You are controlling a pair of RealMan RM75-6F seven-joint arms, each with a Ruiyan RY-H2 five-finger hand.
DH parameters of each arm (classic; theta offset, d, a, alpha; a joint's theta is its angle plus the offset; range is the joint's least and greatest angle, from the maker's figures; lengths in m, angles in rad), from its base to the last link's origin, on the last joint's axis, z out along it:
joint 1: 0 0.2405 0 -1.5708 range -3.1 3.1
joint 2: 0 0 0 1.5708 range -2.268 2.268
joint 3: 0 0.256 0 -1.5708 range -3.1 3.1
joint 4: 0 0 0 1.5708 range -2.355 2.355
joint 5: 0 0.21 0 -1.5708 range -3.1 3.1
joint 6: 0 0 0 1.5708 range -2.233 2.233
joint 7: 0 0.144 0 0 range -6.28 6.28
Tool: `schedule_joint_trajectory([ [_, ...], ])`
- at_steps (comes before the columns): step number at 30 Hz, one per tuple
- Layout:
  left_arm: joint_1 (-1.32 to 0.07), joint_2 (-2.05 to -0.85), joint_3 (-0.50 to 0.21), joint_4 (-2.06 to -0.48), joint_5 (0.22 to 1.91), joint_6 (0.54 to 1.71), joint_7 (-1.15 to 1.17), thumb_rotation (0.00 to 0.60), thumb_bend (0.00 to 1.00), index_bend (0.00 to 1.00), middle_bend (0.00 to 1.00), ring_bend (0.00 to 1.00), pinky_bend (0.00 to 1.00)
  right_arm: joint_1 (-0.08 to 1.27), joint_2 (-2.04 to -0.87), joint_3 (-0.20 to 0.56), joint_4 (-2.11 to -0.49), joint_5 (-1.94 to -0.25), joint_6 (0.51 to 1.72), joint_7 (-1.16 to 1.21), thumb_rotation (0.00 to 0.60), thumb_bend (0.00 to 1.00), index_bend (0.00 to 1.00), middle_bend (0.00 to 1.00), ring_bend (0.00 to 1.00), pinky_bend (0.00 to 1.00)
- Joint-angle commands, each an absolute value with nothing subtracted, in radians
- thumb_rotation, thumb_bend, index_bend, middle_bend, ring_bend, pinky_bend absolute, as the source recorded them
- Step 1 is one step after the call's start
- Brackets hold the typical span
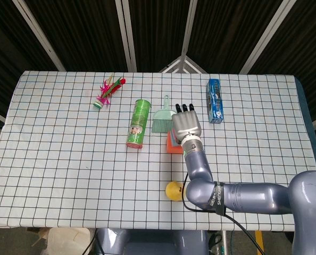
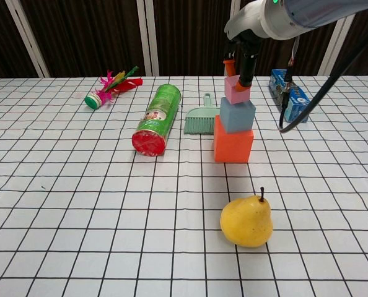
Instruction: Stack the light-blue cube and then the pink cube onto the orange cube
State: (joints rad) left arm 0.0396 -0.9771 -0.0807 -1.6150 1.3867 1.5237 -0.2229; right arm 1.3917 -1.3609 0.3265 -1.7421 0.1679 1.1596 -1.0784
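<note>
Your right hand (image 2: 240, 59) fingers (image 2: 246, 68) pinch small pink cube (image 2: 236, 91) just above light-blue cube (image 2: 237, 115), orange cube (image 2: 232, 142) beneath; off-centre release risks toppling.

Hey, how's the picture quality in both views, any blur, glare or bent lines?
Head view: sharp, evenly lit, but the tablecloth grid bows outward toward the edges. Chest view: crisp on the pear and pink cube, soft shadows, no glare; background dark.

Large orange plastic cube (image 2: 233, 142) upright on checked surface (image 2: 78, 204). Smaller light-blue cube (image 2: 237, 115) seated on top. Small pink cube (image 2: 236, 91) just above that, slightly rotated, pinched by right robot hand (image 1: 186, 125).
</note>
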Motion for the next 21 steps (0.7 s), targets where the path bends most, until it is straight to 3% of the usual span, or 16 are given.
schedule_joint_trajectory([
  [1,0.039,-0.977,-0.081,-1.615,1.386,1.522,-0.223,0.600,0.16,0.15,0.00,0.00,0.00,1.390,-1.362,0.326,-1.741,0.168,1.161,-1.080,0.600,0.41,0.48,0.04,0.03,0.04],
  [21,0.039,-0.978,-0.082,-1.617,1.384,1.524,-0.219,0.600,0.16,0.15,0.00,0.00,0.00,1.376,-1.359,0.330,-1.737,0.172,1.135,-1.093,0.600,0.40,0.48,0.04,0.03,0.04],
])
